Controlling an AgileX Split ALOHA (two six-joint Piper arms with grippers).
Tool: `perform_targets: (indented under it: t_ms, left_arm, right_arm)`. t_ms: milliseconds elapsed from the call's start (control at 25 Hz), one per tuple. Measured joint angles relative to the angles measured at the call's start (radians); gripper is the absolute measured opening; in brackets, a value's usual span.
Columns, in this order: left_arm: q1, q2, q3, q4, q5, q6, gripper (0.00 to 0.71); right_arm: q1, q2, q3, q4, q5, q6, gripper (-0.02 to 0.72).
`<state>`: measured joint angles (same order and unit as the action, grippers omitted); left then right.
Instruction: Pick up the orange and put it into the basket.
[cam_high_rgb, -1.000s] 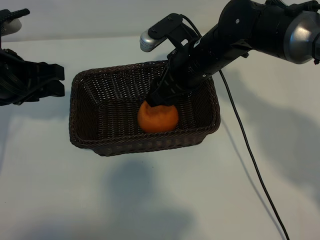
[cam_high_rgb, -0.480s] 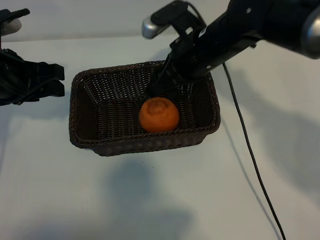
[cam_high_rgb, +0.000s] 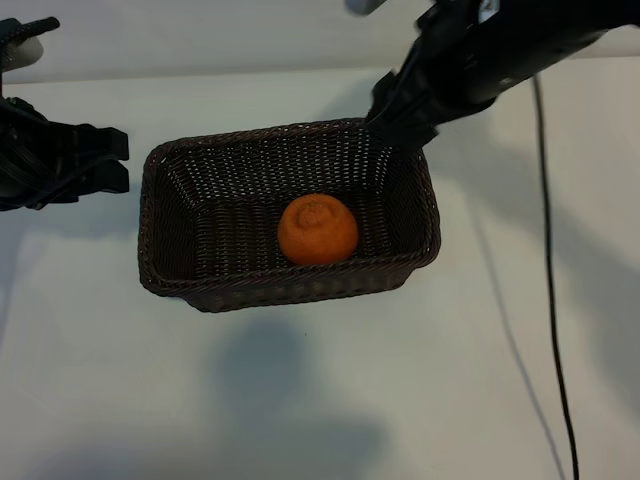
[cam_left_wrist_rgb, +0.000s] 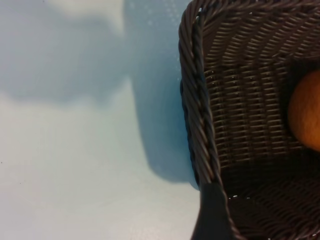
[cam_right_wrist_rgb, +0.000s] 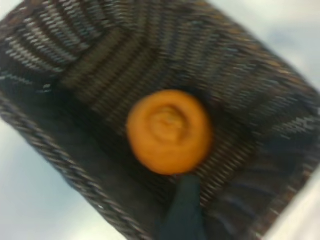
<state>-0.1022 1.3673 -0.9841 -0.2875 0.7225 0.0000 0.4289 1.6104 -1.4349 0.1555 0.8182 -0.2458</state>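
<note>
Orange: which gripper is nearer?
Right. The right gripper hangs over the basket's far right corner, near the orange; the left gripper sits outside its left wall.

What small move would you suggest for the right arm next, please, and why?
Probably lift the right gripper a little further up and away, towards its own side. The orange already rests on the floor of the basket, untouched, and the gripper hangs over the far rim, holding nothing. The left gripper sits parked beside the basket.

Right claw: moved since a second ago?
Yes. The right claw has lifted off the orange and pulled back over the basket's far-right rim.
</note>
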Motion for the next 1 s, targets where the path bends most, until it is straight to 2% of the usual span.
perform_targets:
  t_ms: [160,280,520,800,1000]
  left_arm:
    - [0.000,0.000,0.000,0.000,-0.001,0.000,0.540]
    - [0.000,0.000,0.000,0.000,-0.003,0.000,0.540]
    - [0.000,0.000,0.000,0.000,-0.004,0.000,0.540]
    - [0.000,0.000,0.000,0.000,-0.004,0.000,0.540]
    - [0.000,0.000,0.000,0.000,-0.008,0.000,0.540]
  right_arm:
    - [0.000,-0.029,-0.001,-0.084,0.055,0.054,0.603]
    - [0.000,-0.029,-0.001,-0.114,0.094,0.065,0.602]
    - [0.000,-0.029,-0.001,-0.119,0.108,0.082,0.602]
    - [0.000,-0.024,-0.001,-0.134,0.113,0.151,0.602]
    - [0.000,0.019,-0.001,-0.134,0.131,0.159,0.602]
